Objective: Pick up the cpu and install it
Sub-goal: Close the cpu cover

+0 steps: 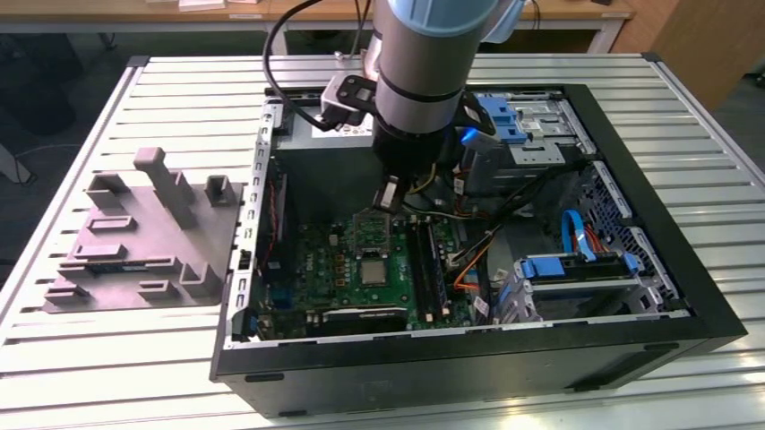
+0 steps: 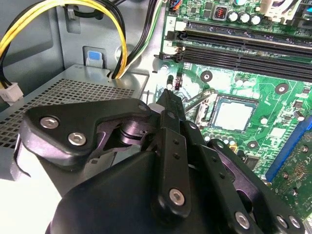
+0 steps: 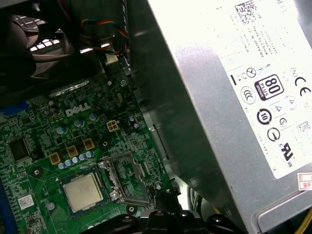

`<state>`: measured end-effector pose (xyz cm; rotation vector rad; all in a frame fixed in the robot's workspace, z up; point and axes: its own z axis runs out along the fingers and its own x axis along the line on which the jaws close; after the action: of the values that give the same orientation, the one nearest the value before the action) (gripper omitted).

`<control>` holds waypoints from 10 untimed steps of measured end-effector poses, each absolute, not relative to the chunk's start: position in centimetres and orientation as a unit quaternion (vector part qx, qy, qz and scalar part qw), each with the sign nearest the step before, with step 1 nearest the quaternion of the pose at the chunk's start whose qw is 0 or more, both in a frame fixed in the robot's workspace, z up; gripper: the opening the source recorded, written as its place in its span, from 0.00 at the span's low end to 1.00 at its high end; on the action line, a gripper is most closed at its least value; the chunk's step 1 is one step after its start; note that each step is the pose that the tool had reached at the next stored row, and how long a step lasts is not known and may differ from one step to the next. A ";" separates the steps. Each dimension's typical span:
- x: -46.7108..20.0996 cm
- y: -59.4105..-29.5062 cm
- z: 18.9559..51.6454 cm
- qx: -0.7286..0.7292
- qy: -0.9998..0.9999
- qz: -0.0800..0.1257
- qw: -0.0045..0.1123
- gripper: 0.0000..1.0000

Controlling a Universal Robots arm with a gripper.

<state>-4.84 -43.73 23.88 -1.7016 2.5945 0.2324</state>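
The cpu (image 1: 374, 269) (image 2: 233, 115) (image 3: 83, 191), a small square chip with a pale silvery top, lies flat in its socket on the green motherboard (image 1: 347, 278) inside the open computer case. The socket's metal retaining frame (image 3: 127, 176) stands folded open beside it. My gripper (image 1: 386, 204) (image 2: 168, 93) (image 3: 165, 195) hangs inside the case just above the board, a short way off the cpu on the side of that open frame. Its fingers are shut together with nothing between them.
The black case (image 1: 669, 269) lies on a slatted metal table (image 1: 179, 98). A grey power supply (image 3: 234, 97) with yellow cables (image 2: 119, 39) is close beside the gripper. Memory slots (image 2: 243, 44) run along the board. A grey moulded fixture (image 1: 138, 242) sits at the exterior view's left.
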 end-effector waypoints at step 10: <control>-4.9 -43.7 24.2 -0.548 0.833 0.075 0.015 0.11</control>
<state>-4.92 -43.68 24.25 -1.7070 2.5915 0.2324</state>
